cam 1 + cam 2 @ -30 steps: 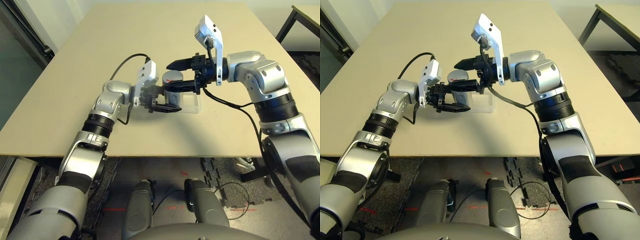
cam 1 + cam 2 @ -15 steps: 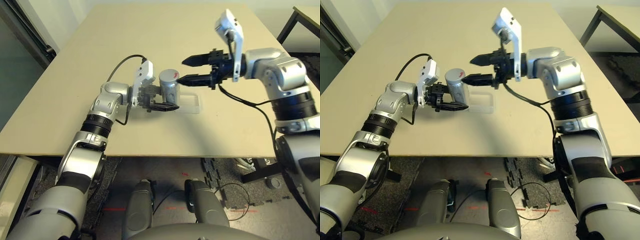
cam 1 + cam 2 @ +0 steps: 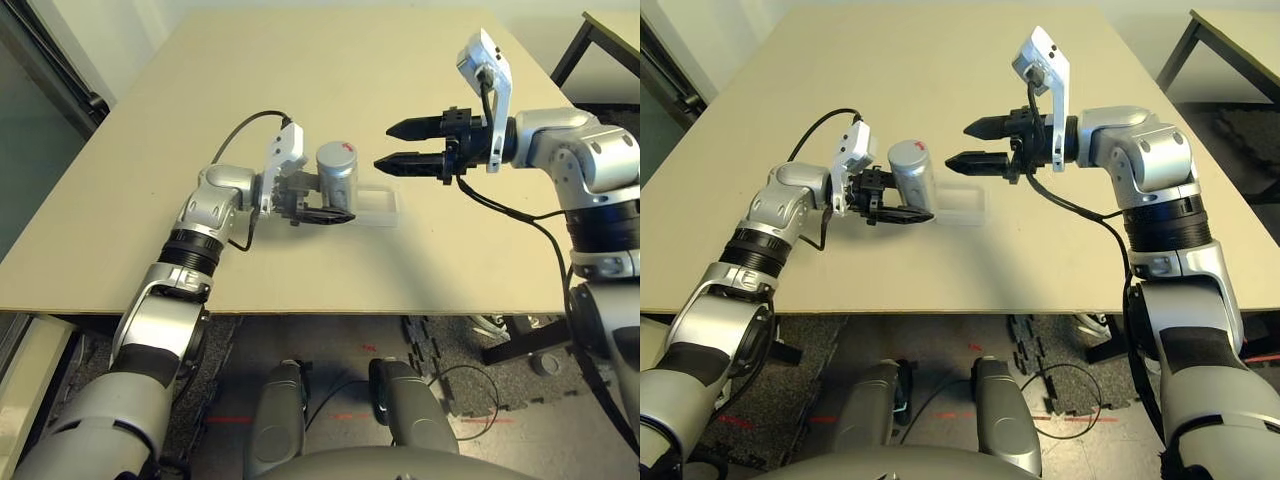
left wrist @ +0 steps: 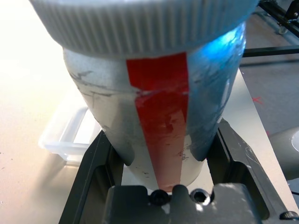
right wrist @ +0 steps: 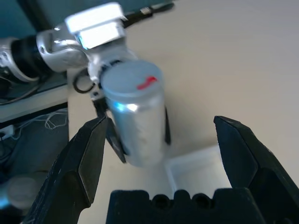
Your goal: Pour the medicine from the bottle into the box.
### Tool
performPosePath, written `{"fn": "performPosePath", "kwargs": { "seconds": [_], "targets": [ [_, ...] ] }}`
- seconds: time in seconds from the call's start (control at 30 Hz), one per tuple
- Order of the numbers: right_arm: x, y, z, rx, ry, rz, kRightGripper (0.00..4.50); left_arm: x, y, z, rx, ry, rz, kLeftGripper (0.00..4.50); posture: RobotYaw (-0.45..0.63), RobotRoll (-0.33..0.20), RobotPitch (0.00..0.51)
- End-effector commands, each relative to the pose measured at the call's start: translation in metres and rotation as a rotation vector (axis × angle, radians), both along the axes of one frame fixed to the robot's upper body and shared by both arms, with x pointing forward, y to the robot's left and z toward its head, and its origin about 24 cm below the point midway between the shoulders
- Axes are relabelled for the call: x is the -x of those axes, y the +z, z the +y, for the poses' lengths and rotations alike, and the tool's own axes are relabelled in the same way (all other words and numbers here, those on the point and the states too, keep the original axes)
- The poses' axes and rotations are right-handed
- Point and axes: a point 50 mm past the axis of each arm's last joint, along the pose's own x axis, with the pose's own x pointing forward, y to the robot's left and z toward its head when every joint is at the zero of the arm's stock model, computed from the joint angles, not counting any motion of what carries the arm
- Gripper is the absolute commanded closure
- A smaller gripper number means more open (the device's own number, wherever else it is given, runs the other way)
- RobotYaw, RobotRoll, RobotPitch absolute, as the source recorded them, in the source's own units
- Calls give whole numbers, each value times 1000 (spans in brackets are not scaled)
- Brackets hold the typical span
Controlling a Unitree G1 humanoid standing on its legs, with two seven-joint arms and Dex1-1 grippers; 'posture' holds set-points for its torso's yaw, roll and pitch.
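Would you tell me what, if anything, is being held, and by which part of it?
The bottle is held around its body, below the cap, by the left tool; the right tool holds nothing.

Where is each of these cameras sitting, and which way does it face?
Left and right eye: on the head, facing forward and down at the table, both forearms showing.
Left wrist: on the left arm, facing the bottle clamped between its own fingers.
Right wrist: on the right arm, facing across its open fingers toward the left arm.
Both wrist views share the bottle and box.
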Motion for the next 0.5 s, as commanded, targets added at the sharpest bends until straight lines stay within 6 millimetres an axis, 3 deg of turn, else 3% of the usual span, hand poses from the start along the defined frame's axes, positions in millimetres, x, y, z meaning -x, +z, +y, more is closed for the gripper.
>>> {"fn": "performPosePath", "kwargs": {
  "seconds": [0.03, 0.5],
  "targets": [
    [5, 4, 13, -21, 38, -18, 0, -1, 0, -3, -23, -15, -7, 1801, -27, 0, 105],
    [-3, -2, 46, 13, 96, -53, 0, 0, -1, -7, -25, -35, -10, 1802, -22, 0, 107]
  ]
}}
